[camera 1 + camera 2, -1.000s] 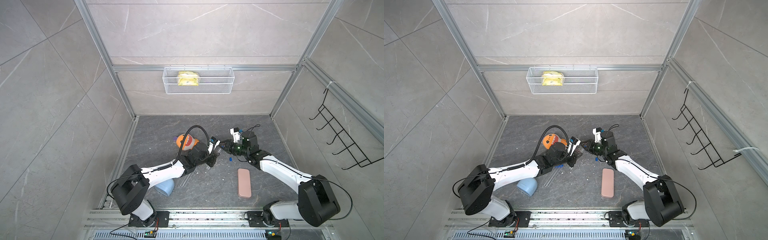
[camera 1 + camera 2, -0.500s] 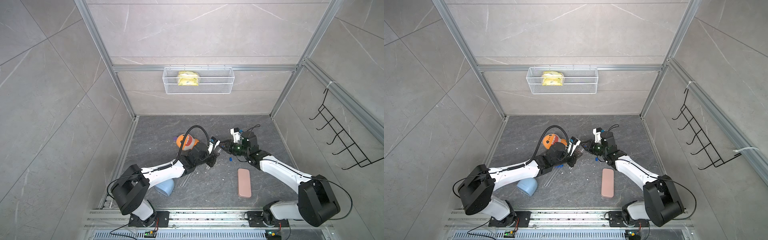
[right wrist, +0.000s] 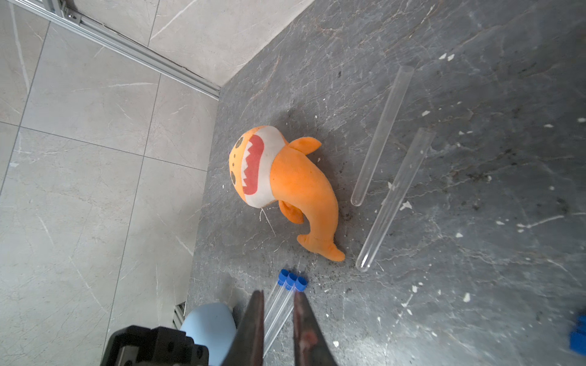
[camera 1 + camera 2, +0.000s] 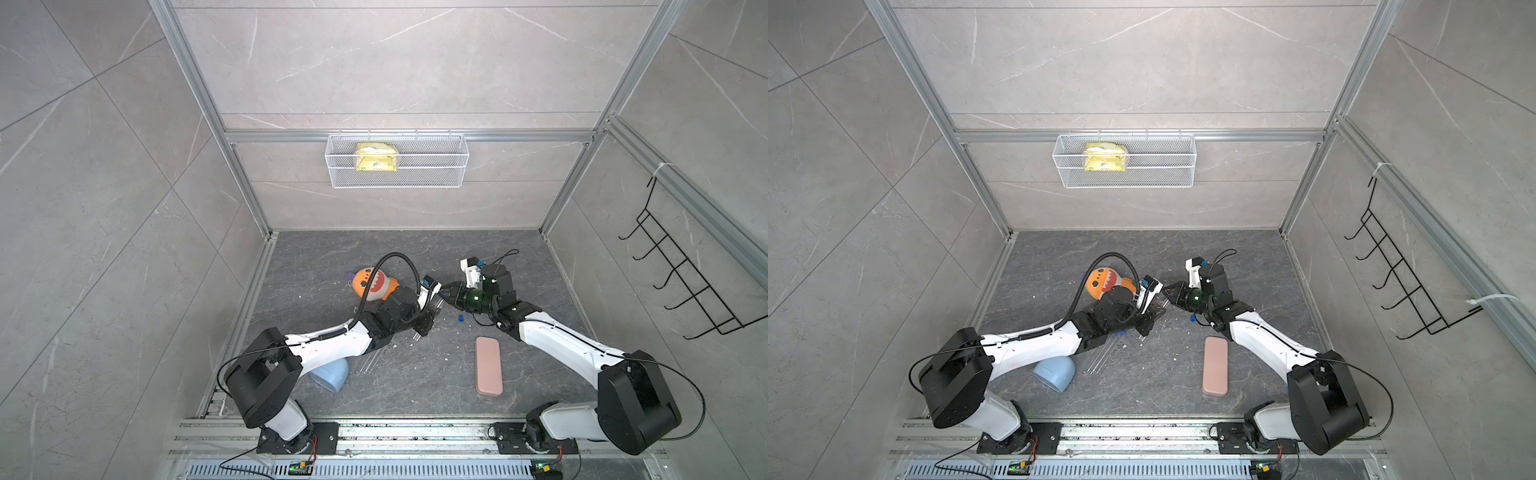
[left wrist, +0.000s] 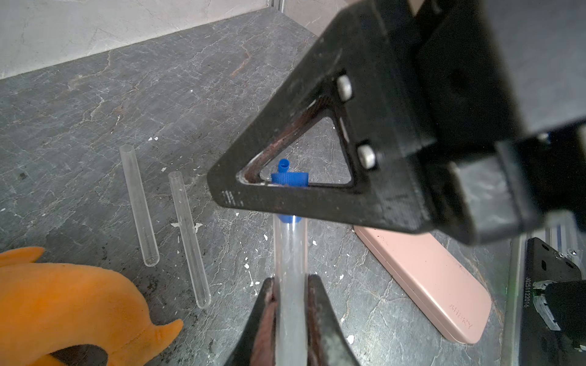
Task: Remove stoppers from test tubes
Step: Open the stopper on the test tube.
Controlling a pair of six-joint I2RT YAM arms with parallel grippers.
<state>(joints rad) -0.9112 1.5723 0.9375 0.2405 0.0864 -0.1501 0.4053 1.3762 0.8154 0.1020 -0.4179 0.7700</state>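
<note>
Left gripper [image 5: 290, 282]: jaws clamped tight on one clear test tube [image 5: 290, 253], which runs out beyond their tips. Right gripper [image 4: 449, 295]: jaws closed on its blue stopper [image 5: 289, 178].

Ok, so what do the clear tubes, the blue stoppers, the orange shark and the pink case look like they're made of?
Test tubes: clear and glossy, glass or hard plastic; the floor shows through them.
Stoppers: opaque matte blue with ribbed sides, likely moulded plastic.
Shark: fuzzy, soft-edged plush fabric.
Pink case: smooth satin shell with faint lettering, plastic or coated metal, hard to tell.
</note>
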